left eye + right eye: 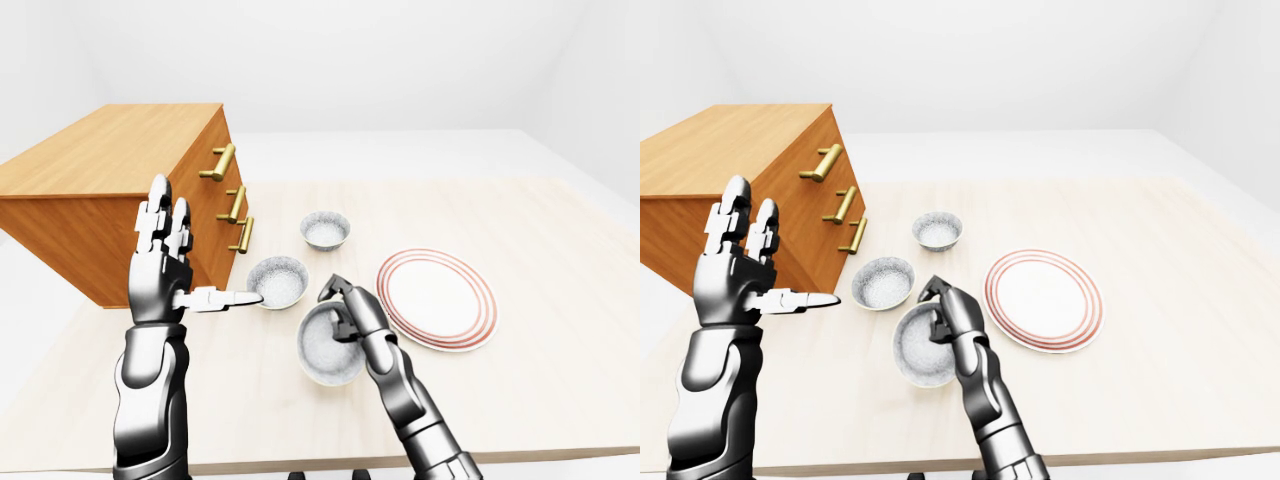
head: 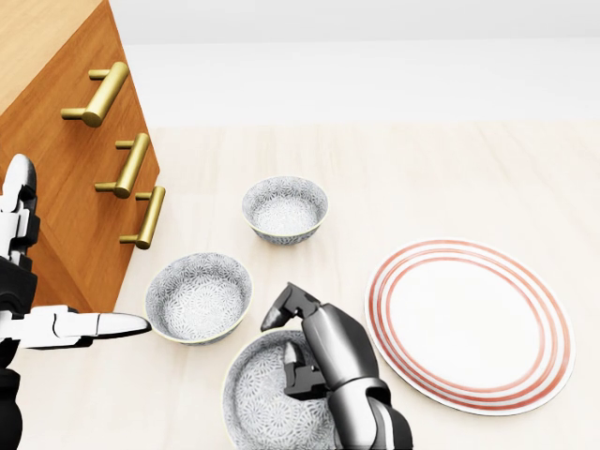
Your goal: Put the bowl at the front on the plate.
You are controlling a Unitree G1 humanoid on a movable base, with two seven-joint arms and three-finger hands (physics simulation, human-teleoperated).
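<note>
Bowl [image 1: 328, 346] nearest the bottom of the left-eye view is tilting up on its edge, its patterned inside facing the camera, while the right hand [image 1: 345, 312] is pinching its upper rim with fingers closing over the lip. It is sitting just left of the plate [image 1: 437, 298], not yet over it.

My worry is that grip: a thin pinch on a smooth, glazed rim looks likely to slip as the bowl is being carried sideways, and a tilted bowl could roll or drop onto the table [image 1: 540, 360]. It could also be clipping the plate's raised edge if it is travelling too low, shoving the plate along.

The left hand [image 1: 165, 265] is standing open, fingers upright and thumb pointing right, its tip just beside the middle bowl [image 2: 199, 296]; whether it is touching I cannot tell. A bump there would be nudging that bowl.

All three bowls, including the far bowl [image 2: 285, 209], are looking like round ceramic with a fine grey speckled pattern. The plate is flat, white, ringed in red. The wooden cabinet [image 1: 110, 200] with brass handles is sitting tilted at left.
</note>
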